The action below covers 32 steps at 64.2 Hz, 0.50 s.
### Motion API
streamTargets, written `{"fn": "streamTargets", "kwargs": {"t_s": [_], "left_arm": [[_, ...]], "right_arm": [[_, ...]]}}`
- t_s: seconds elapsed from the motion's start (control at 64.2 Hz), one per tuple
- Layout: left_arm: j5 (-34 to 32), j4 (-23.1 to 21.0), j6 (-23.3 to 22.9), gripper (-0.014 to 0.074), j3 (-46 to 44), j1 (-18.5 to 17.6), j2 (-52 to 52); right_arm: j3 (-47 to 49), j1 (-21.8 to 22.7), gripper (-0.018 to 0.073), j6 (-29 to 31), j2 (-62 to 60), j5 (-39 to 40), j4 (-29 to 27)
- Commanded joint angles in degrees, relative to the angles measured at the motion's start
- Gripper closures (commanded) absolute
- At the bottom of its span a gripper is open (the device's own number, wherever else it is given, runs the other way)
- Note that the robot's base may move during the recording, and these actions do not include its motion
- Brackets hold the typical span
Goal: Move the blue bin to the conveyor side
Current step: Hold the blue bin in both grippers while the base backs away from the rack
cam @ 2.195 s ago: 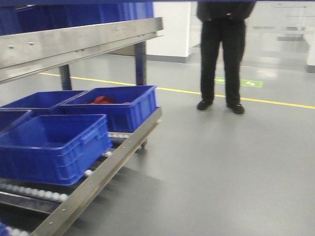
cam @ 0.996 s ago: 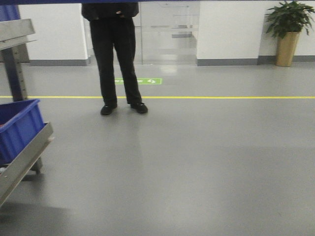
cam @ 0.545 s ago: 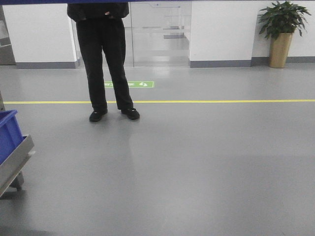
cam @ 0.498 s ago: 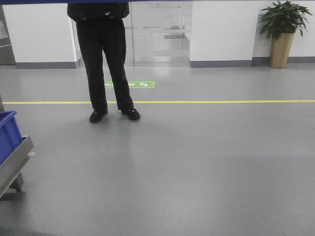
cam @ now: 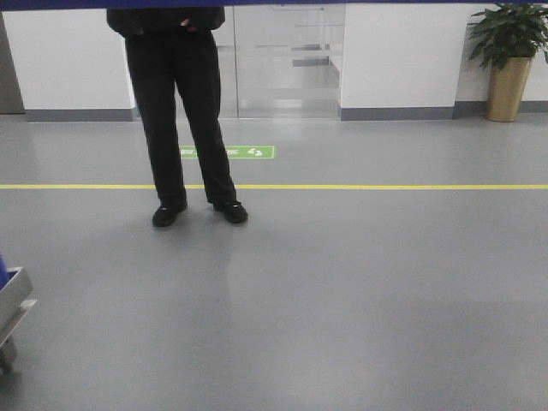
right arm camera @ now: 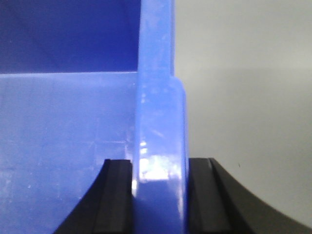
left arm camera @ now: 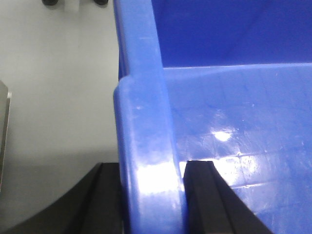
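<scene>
The blue bin [left arm camera: 234, 112] fills both wrist views, glossy, with a thick rolled rim. In the left wrist view my left gripper [left arm camera: 152, 195] is shut on the bin's rim [left arm camera: 146, 122], one black finger [left arm camera: 105, 200] outside the wall and one inside. In the right wrist view my right gripper [right arm camera: 161, 195] is shut on the opposite rim [right arm camera: 158, 112] of the blue bin [right arm camera: 63, 126] in the same way. Grey floor shows beyond both rims. A thin dark-blue strip [cam: 274, 2] crosses the top of the front view. The conveyor side is out of view.
A person in black [cam: 184, 111] stands ahead on the grey floor, left of centre. A yellow floor line [cam: 385, 186] and green floor sign [cam: 227, 152] lie beyond. A potted plant [cam: 509, 60] stands far right. A metal rack corner [cam: 13, 295] pokes in at lower left.
The front view has swung to the right: the metal rack with its blue bins slid out past the left edge, and the standing person shifted from right to left of centre.
</scene>
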<state>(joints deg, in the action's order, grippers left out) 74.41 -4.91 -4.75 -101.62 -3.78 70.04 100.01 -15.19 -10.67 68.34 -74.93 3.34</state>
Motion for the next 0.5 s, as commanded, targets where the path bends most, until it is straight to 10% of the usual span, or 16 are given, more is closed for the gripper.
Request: {"fn": "streamTargets", "kwargs": {"t_s": [0.0,0.483], "left_arm": [[-4.4,0.7,1.0,0.0615,-0.8,-0.1,-1.4],[-4.4,0.7,1.0,0.0615,-0.8,-0.1,-1.4]], "right_arm": [[0.6,0.2,0.0648,0.4,-0.9,6.1,3.5],[0.6,0.2,0.0648,0.4,-0.9,6.5,3.5]]}}
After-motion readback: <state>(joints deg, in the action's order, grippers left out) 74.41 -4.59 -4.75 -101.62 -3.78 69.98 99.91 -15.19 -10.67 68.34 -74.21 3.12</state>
